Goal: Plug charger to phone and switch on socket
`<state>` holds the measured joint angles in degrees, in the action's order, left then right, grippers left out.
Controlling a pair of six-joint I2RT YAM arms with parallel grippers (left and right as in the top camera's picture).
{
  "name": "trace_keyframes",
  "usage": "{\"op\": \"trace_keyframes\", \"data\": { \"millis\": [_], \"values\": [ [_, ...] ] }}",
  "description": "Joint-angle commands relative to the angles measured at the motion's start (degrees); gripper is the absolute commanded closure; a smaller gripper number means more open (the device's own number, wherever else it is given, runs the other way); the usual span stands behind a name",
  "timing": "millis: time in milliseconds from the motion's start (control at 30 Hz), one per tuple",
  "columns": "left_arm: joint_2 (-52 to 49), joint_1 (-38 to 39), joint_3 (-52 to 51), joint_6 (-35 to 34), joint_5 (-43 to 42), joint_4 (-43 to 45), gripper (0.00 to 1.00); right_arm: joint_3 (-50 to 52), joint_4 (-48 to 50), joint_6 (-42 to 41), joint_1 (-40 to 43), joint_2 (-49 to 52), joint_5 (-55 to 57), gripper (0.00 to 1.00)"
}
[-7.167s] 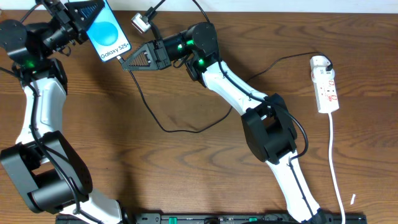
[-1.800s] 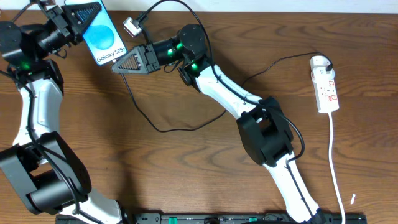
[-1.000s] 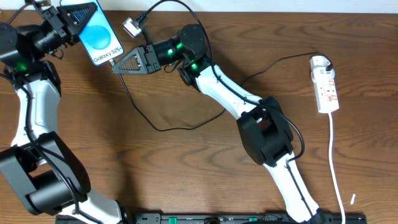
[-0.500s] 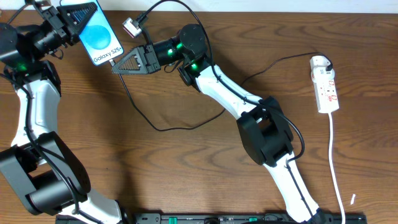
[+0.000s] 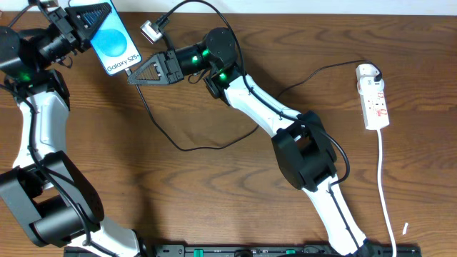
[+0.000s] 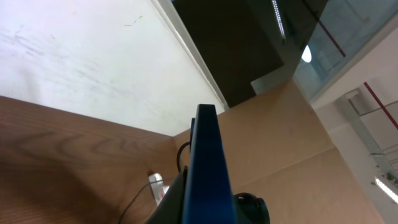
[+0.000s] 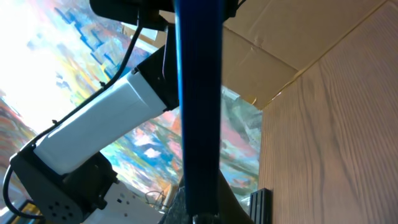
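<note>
Here, left jaws clamping one phone (image 5: 114, 39), right jaws one charger (image 5: 196, 149); one socket (image 5: 374, 100).

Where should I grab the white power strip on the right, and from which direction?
Grip the power strip across its narrow width at mid-body, coming straight down. It lies flat, long sides bare; a plug fills its far end and its white cord leaves the near end.

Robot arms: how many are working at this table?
2. The left arm runs up the left edge, left claw gripping the phone at top left. The right arm reaches from bottom right to top middle, right claw at the phone's lower end.
</note>
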<state>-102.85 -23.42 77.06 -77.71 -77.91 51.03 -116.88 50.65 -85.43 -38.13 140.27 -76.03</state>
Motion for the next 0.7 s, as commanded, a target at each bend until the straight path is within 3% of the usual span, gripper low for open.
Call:
{"op": "trace_keyframes", "data": {
  "millis": [0, 667],
  "values": [
    [1.3, 1.3, 0.8, 0.3, -2.3, 0.5, 0.93, -0.6, -0.3, -1.1, 0.0, -1.2, 4.8, 0.99],
    [1.3, 1.5, 0.8, 0.8, -2.5, 0.5, 0.93, -0.6, -0.3, -1.1, 0.7, -1.2, 5.2, 0.99]
  ]
}}
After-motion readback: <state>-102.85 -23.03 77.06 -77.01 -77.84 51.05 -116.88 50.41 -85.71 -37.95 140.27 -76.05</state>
